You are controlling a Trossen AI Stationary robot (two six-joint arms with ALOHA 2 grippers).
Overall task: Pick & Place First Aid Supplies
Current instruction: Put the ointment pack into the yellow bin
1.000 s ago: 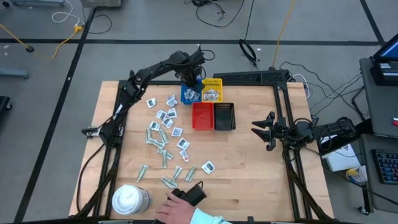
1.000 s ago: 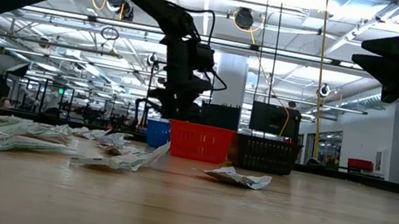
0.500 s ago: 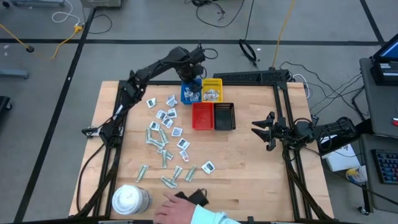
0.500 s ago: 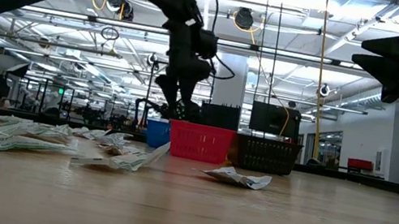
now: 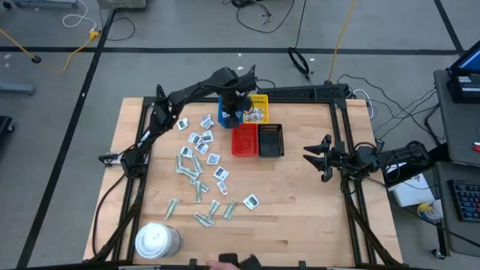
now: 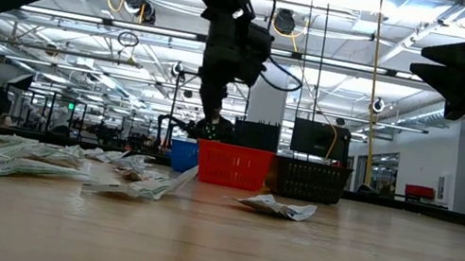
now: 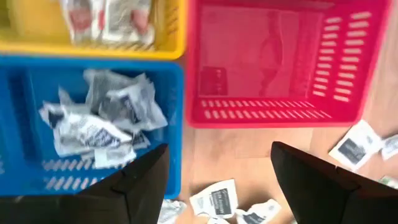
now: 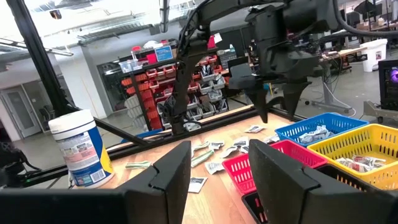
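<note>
The first aid supplies point(image 5: 199, 160) lie scattered flat over the table's left half, white squares and narrow pale strips. Several more packets point(image 7: 99, 121) are heaped in the blue tray point(image 5: 225, 114), and a few point(image 7: 107, 17) lie in the yellow tray point(image 5: 257, 109). My left gripper point(image 5: 234, 117) hangs pointing down above the seam between the blue tray and the red tray point(image 5: 244, 139). It is open, and nothing is between its fingers point(image 7: 217, 183). My right gripper point(image 5: 310, 156) waits open and level at the table's right side.
A black tray point(image 5: 271, 140) stands to the right of the red one, which shows nothing in it. A big round white tub point(image 5: 156, 241) stands at the near left corner. A person's hand point(image 5: 225, 262) shows at the near edge. Bare wood lies between the trays and my right gripper.
My left gripper has risen from over the blue tray, shifted toward the red tray and rolled about its own axis. The person's hand at the near edge has drawn back almost out of the picture.
</note>
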